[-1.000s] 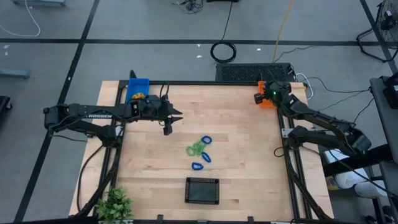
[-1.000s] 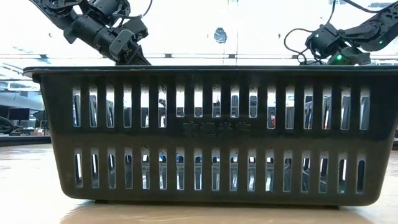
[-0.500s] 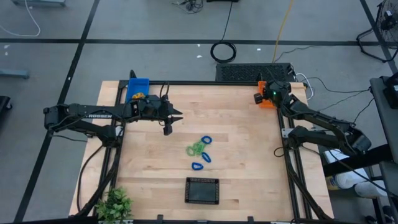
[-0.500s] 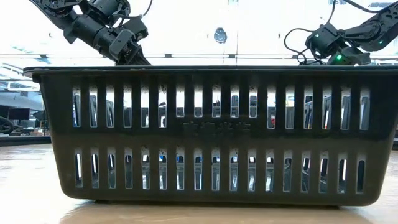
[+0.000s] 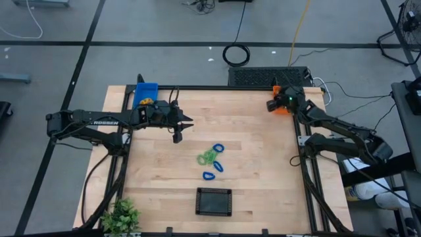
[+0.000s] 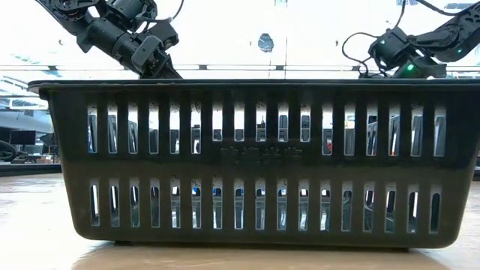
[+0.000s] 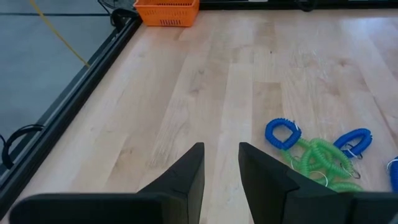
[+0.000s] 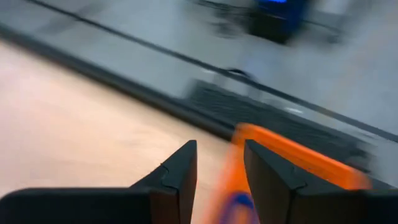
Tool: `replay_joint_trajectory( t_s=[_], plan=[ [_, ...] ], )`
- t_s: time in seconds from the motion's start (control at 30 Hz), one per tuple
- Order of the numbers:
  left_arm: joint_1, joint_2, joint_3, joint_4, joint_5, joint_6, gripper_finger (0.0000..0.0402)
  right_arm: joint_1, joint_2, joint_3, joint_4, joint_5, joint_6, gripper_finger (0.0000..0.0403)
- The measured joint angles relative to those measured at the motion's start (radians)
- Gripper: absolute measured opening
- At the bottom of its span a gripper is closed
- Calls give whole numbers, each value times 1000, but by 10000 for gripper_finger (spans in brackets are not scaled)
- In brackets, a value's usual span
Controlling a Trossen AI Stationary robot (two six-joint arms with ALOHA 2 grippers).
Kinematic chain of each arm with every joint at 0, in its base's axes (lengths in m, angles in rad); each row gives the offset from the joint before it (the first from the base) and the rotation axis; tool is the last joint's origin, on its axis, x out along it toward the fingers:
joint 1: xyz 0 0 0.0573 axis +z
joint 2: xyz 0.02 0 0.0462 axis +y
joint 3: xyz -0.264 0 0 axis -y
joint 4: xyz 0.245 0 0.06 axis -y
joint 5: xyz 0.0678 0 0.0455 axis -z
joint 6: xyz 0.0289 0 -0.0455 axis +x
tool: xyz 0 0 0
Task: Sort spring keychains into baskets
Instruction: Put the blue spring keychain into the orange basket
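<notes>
Several spring keychains lie loose on the wooden table's middle: blue loops [image 5: 218, 149] [image 5: 208, 176] and a green one [image 5: 208, 157]. The left wrist view shows the same blue [image 7: 283, 132] and green [image 7: 320, 158] coils. My left gripper [image 5: 186, 124] [image 7: 221, 168] hangs open above the table, left of and beyond them, nothing between its fingers. My right gripper [image 5: 270, 104] [image 8: 219, 168] stands open over the orange basket [image 5: 283, 107] at the far right corner. A blurred blue patch [image 8: 239, 202] shows between its fingers. The blue basket [image 5: 146, 94] stands far left, the black basket [image 5: 214, 201] near the front edge.
An orange-yellow thing [image 5: 146, 102] lies in the blue basket. A green plant [image 5: 122, 216] stands at the near left corner. In the low view the black basket's slotted wall [image 6: 240, 161] hides the table beyond. Bare wood lies between the keychains and the far baskets.
My right gripper has swung a little toward the table's left above the orange basket. The left arm and the keychains on the table have kept still.
</notes>
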Motion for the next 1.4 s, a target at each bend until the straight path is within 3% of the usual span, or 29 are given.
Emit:
replay_joint_trajectory(
  t_s=[0.2,0.37,0.7,0.83,1.1,1.4],
  plan=[
    [0,0,0,8,0,15,108,113,0,0,164,-343,3,115],
    [0,0,0,8,0,17,108,258,0,0,275,-477,-21,116],
    [0,0,0,9,0,23,108,608,9,0,306,-469,-229,133],
    [0,0,0,14,-13,30,108,732,58,9,345,-398,-284,147],
    [0,0,0,26,-31,27,108,870,312,210,193,-287,-313,172],
    [0,0,0,25,-33,25,108,896,629,377,140,-291,-330,171]
  ],
)
